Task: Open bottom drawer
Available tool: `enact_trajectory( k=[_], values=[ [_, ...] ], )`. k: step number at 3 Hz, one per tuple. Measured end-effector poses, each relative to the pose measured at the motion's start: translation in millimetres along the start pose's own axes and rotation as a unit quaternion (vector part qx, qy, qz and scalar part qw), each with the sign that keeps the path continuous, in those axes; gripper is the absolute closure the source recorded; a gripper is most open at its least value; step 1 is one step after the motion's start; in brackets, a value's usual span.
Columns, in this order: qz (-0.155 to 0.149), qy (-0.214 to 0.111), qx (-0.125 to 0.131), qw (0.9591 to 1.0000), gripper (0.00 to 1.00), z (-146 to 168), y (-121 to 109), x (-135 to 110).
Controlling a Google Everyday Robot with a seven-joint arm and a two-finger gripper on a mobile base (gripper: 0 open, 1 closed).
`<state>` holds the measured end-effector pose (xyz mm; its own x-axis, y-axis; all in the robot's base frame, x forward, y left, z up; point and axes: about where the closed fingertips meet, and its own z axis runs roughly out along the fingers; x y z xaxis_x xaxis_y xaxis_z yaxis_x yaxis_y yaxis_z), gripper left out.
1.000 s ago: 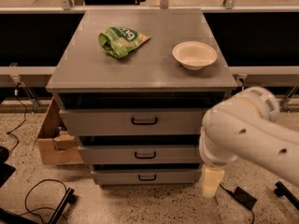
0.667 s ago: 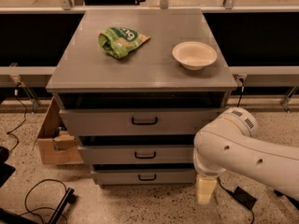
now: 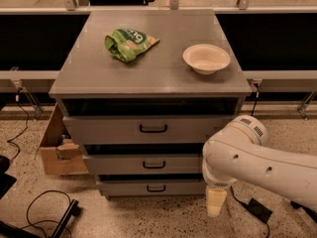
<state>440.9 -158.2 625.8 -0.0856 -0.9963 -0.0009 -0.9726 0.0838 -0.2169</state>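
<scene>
Nearest the camera, lower right: white robot arm [image 3: 257, 162], thick and rounded, coming in from the right edge and bending down. The gripper [image 3: 216, 202] hangs from its lower end as a cream-coloured piece pointing at the floor. It is seen end-on as one block, so I cannot tell whether it is spread or pressed together. Nothing is seen held in it.

The gripper sits low, just off the right end of the bottom drawer [image 3: 124, 187] and below the level of that drawer's handle [image 3: 156, 188], well to the right of it. Contact with the drawer front: cannot tell.

On the speckled floor [image 3: 148, 217]: a black cable [image 3: 44, 207] looped at lower left, a small black power brick [image 3: 259, 210] to the right of the gripper.

The bottom drawer is the lowest of three grey fronts in the cabinet [image 3: 148, 78], with a small black bar handle at its centre. A dark strip shows above its front. Above it are the middle drawer [image 3: 114, 163] and the top drawer [image 3: 109, 129], each with the same handle and a dark gap over it.

An open cardboard box [image 3: 52, 143] stands against the cabinet's left side.

On the cabinet top: a crumpled green bag [image 3: 130, 43] at back left and a pale bowl [image 3: 206, 58] upright at right, well apart.
</scene>
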Motion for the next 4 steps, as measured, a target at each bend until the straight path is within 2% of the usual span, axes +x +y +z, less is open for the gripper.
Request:
enact_trajectory(
  k=[1,2,3,4],
  values=[
    [-0.009,-0.010,-0.010,0.9999,0.00,34,-2,-9],
    [-0.010,-0.021,-0.024,0.9994,0.00,81,4,-10],
    [-0.012,-0.029,-0.028,0.9991,0.00,127,12,-12],
    [-0.023,-0.022,-0.026,0.9991,0.00,180,13,-15]
  ],
)
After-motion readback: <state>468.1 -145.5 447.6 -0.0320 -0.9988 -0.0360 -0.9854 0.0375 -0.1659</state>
